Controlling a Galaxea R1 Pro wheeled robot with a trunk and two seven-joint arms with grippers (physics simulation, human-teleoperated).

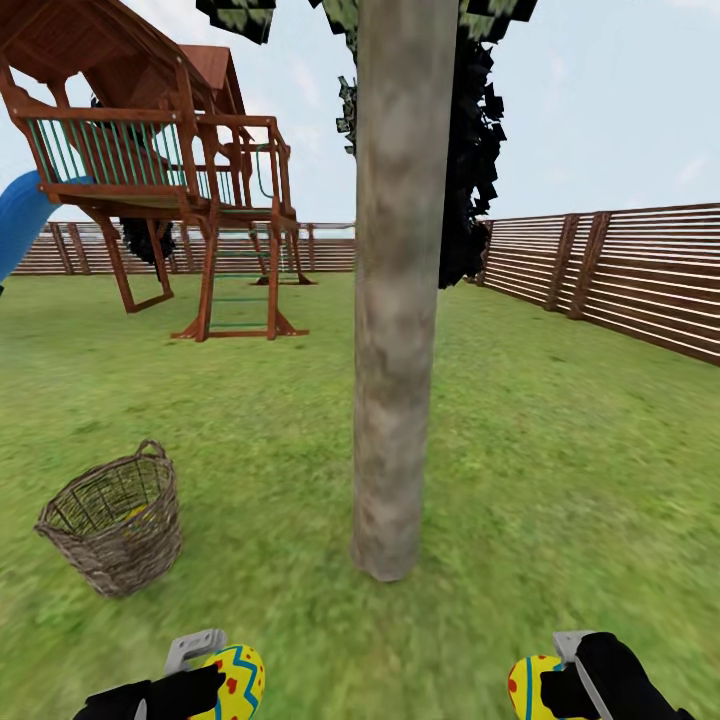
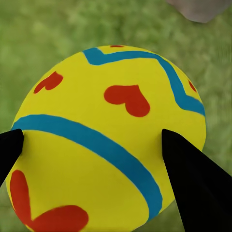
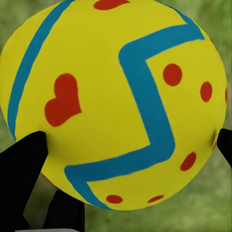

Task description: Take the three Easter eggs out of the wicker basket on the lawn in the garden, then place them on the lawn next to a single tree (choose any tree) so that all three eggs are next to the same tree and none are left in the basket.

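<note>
Left end effector [image 1: 205, 672] and right end effector [image 1: 560, 672] each clamped, held low.

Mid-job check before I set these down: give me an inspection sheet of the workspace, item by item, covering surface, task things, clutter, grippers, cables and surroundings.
Surface: lawn, mottled green grass, open ground around the trunk.
Job's things: tree trunk straight ahead; wicker basket upright on the grass, to the trunk's left, apart from it; a yellow patch shows through the weave, possibly the third egg, cannot confirm.
Eggs: left egg and right egg, each held above grass.
Clutter: nothing seen.
Grippers: left gripper shut on left egg; right gripper shut on right egg.
Cables: nothing seen.
Surroundings: wooden play tower with blue slide behind; slat fence along the back and right.
</note>
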